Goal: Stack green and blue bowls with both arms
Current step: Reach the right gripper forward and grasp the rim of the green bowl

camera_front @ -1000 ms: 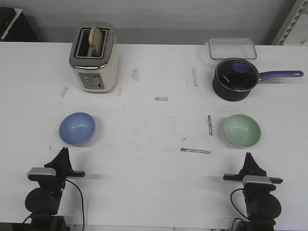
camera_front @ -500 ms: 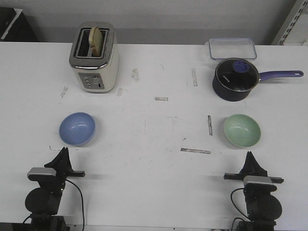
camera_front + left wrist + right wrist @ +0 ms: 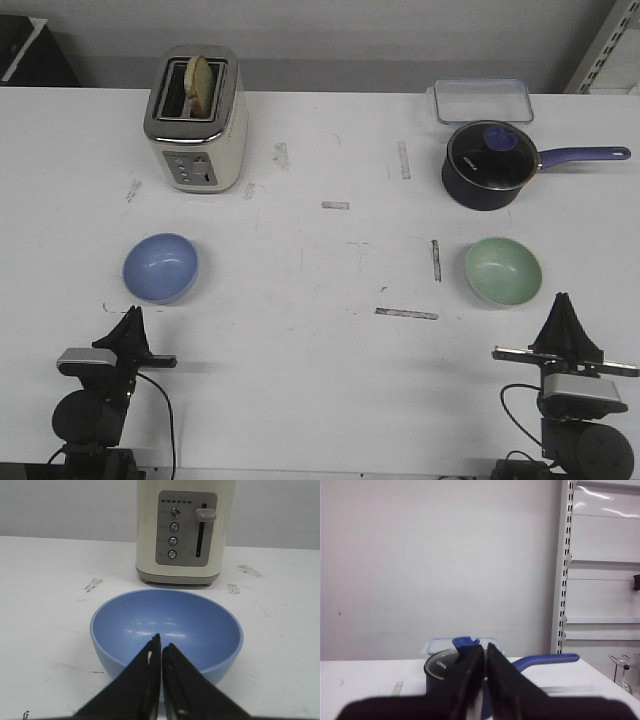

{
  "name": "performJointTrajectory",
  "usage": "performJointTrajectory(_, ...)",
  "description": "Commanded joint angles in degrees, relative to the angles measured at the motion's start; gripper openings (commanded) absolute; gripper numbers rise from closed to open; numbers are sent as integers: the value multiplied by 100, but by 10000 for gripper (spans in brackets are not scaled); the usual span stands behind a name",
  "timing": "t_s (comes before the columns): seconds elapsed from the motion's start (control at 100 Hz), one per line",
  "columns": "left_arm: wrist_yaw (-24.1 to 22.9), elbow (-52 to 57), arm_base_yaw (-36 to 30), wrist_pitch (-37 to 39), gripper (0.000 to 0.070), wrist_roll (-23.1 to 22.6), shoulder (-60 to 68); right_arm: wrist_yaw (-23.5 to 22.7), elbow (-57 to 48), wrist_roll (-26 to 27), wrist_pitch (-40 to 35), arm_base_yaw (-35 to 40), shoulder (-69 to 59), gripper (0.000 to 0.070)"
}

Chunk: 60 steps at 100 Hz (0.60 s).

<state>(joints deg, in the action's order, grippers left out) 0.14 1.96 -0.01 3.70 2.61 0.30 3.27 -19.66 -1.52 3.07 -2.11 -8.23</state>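
Both: left gripper (image 3: pixel 161 647), right gripper (image 3: pixel 485 652) jaws closed, empty.

The front view looks down over the white bench (image 3: pixel 330 360); the left wrist view sits low, close to the periwinkle blue glossy bowl (image 3: pixel 167 630) both share.

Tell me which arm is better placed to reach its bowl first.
Left, probably. The left gripper sits just short of the blue bowl, which fills its wrist view. The right gripper is off to the side of the green bowl, and its camera shows the saucepan, not the bowl.
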Motion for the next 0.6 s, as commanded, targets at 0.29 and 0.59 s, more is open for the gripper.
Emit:
performJointTrajectory(0.29,7,-122,0,68,1,-22,-7,-299,-3003,20,-2439,-13,-2767,111)
performJointTrajectory(0.59,7,-122,0,72,1,-20,-7,-332,-3751,15,-3891,-212,-4437,518)
